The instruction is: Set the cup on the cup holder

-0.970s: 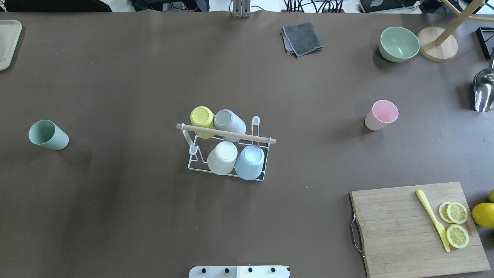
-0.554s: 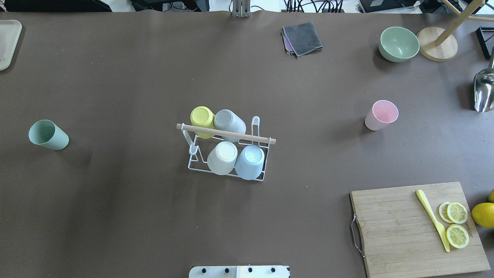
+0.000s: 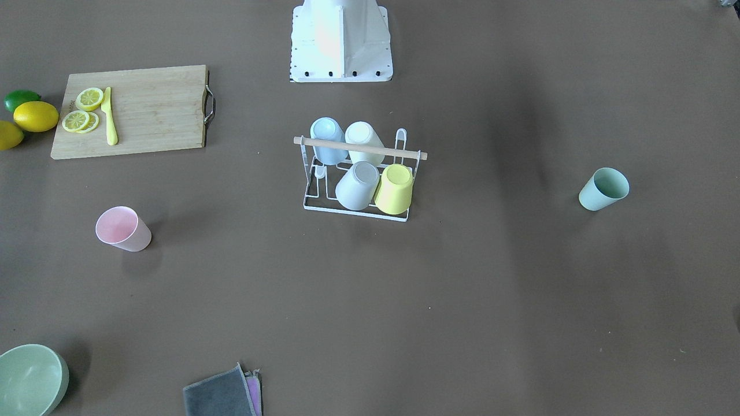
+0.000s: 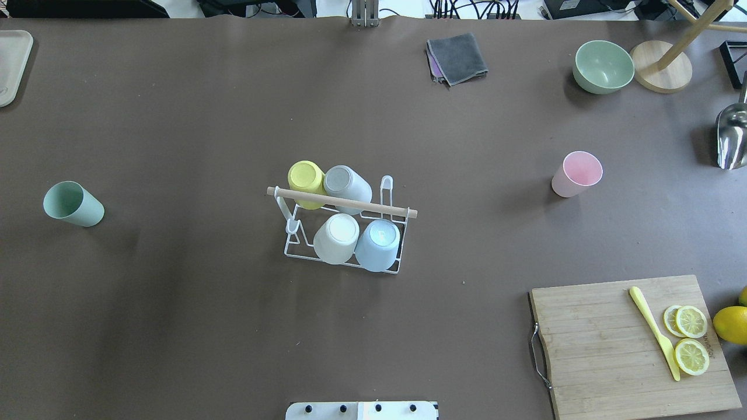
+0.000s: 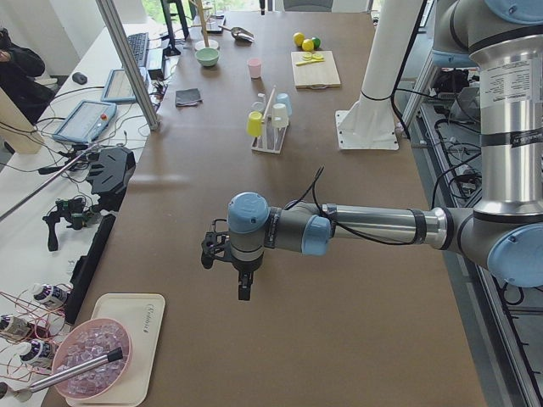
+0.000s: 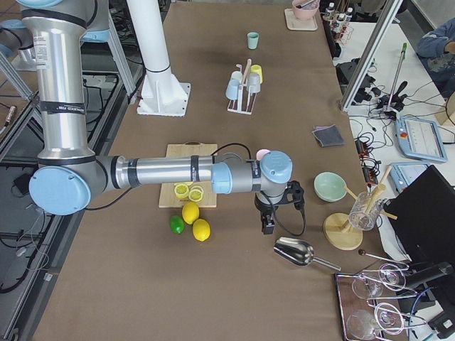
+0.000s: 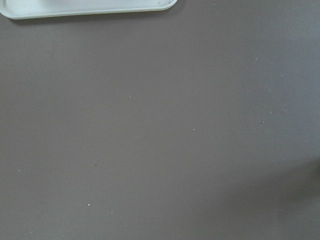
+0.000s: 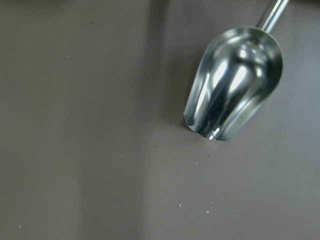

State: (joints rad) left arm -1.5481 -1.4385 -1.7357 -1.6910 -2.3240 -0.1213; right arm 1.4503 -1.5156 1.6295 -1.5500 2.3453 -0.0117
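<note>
The white wire cup holder (image 4: 341,202) with a wooden rod handle stands mid-table and bears several upturned cups: yellow, grey, white and pale blue. It also shows in the front view (image 3: 358,148). A green cup (image 4: 73,203) stands upright far to its left. A pink cup (image 4: 576,173) stands upright to its right. My left gripper (image 5: 243,284) hangs over bare table far from the green cup, seen only in the left side view. My right gripper (image 6: 267,226) hangs near a metal scoop (image 8: 235,87), seen best in the right side view. I cannot tell if either is open.
A cutting board (image 4: 633,344) with lemon slices and a yellow knife lies front right, whole lemons beside it. A green bowl (image 4: 603,66), a wooden stand base (image 4: 661,66) and a grey cloth (image 4: 457,57) sit at the back. A tray (image 4: 11,64) lies far left.
</note>
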